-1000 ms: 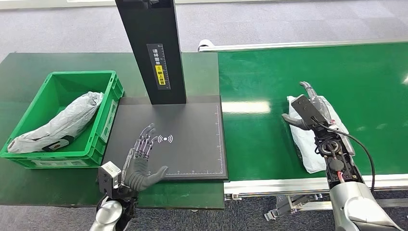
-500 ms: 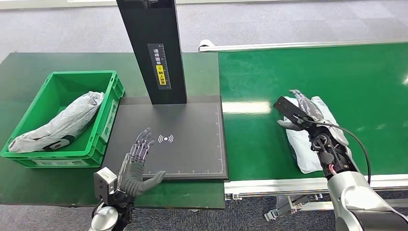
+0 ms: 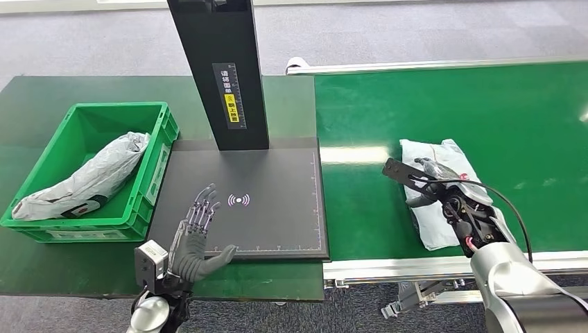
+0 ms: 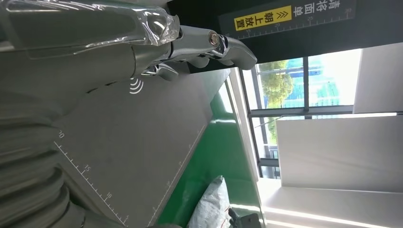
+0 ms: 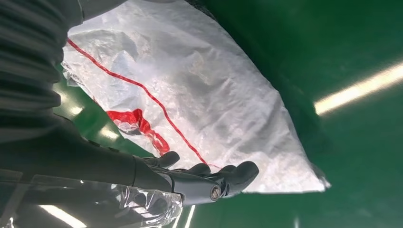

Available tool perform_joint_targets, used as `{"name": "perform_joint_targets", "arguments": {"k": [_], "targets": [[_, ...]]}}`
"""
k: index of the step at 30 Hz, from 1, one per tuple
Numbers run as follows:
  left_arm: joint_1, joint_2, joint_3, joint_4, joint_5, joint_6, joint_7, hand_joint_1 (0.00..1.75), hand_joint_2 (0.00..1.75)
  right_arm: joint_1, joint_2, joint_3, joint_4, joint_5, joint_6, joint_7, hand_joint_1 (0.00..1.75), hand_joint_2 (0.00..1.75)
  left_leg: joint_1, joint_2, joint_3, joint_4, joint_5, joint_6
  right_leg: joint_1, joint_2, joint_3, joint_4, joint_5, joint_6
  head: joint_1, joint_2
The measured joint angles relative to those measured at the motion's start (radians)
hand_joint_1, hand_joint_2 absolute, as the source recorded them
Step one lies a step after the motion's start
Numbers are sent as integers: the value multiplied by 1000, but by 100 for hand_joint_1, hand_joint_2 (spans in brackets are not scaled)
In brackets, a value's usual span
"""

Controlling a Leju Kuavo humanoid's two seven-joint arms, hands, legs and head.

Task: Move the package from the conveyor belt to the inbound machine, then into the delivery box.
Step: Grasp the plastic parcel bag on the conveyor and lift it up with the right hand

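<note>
The right hand [image 3: 431,182] lies over the white package [image 3: 444,198] on the green conveyor belt [image 3: 444,104], fingers [image 5: 223,178] stretched along the bag's near edge and resting at its surface; they do not grip it. The package, a crinkled plastic bag with red markings, lies flat on the belt toward its front rail [image 3: 388,267], apart from the inbound machine's black plate [image 3: 277,222].

The left hand [image 3: 197,232] hovers over the front-left corner of that plate, fingers spread and holding nothing. The plate carries a white wireless symbol [image 3: 238,200] near its middle and ruler marks along its front and right edges; a black post [image 3: 220,69] with a yellow label rises from its back edge.

The green delivery box [image 3: 149,173] stands touching the plate's left edge on the dark green table [image 3: 41,104]. A grey bag [image 3: 87,177] lies slantwise inside it, one end propped against the right wall.

Bare belt stretches behind and to the right of the package, and between it and the plate.
</note>
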Motion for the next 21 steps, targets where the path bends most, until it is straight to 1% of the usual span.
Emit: {"name": "perform_joint_targets", "arguments": {"k": [4,6,8,12,18,21], "targets": [[-14,0,0,13,0,3,4,0,175,-11,-3,38,23,36,71,43,0,175,0,0,0,0,0,0,0,0,0,0,0,0,0,0],[-25,-1,0,21,0,4,5,0,175,-11,-4,55,32,48,86,59,0,175,0,0,0,0,0,0,0,0,0,0,0,0,0,0],[-30,-3,0,28,0,8,6,0,175,-9,-5,68,38,61,82,79,0,175,0,0,0,0,0,0,0,0,0,0,0,0,0,0],[-33,-6,0,41,0,19,6,0,175,-5,-8,90,47,92,63,148,0,175,0,0,0,0,0,0,0,0,0,0,0,0,0,0],[-35,-8,0,54,0,20,6,0,175,-5,-12,107,57,101,59,172,0,175,0,0,0,0,0,0,0,0,0,0,0,0,0,0],[-41,-8,0,60,0,22,6,0,175,-5,-12,114,60,112,77,186,0,175,0,0,0,0,0,0,0,0,0,0,0,0,0,0]]}}
